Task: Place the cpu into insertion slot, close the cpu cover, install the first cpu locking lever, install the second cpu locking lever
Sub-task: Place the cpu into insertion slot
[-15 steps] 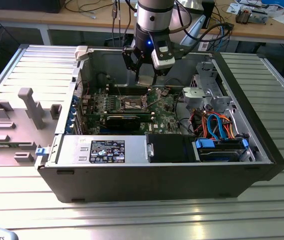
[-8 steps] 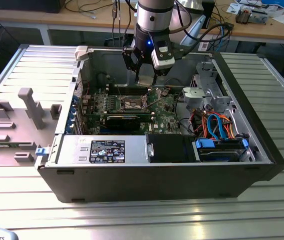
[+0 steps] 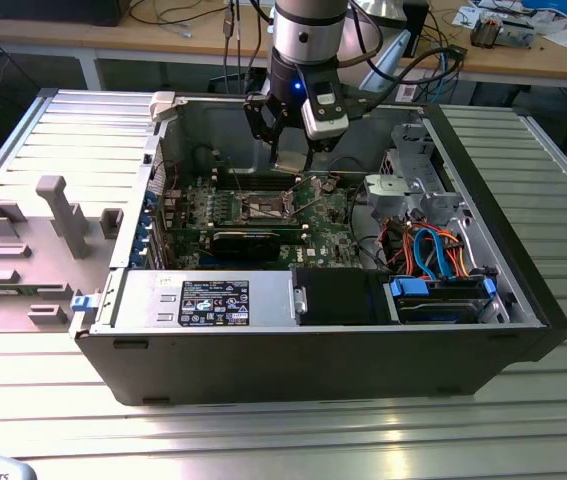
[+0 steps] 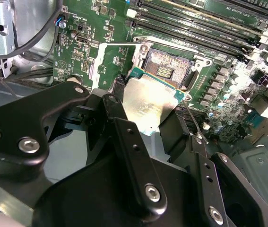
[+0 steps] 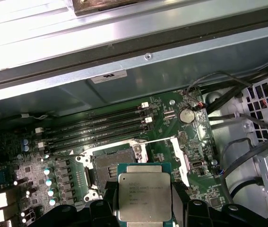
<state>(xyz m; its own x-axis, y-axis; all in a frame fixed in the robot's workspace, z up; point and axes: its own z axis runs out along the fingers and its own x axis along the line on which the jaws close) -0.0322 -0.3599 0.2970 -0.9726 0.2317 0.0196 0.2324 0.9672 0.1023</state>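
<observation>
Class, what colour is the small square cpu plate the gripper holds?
The cpu is silvery with a green rim, clearest in the first wrist view.

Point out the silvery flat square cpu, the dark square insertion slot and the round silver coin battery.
silvery flat square cpu (image 5: 144,198), first wrist view, middle of its metal top.
dark square insertion slot (image 4: 165,71), second wrist view, its pin area.
round silver coin battery (image 5: 186,115), first wrist view, centre of its face.

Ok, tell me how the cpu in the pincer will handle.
The cpu looks thin and flat, so probably stiff and light. Its smooth metal top may be slippery. Gripped only at two edges by the pincer, it could tilt if bumped.
</observation>
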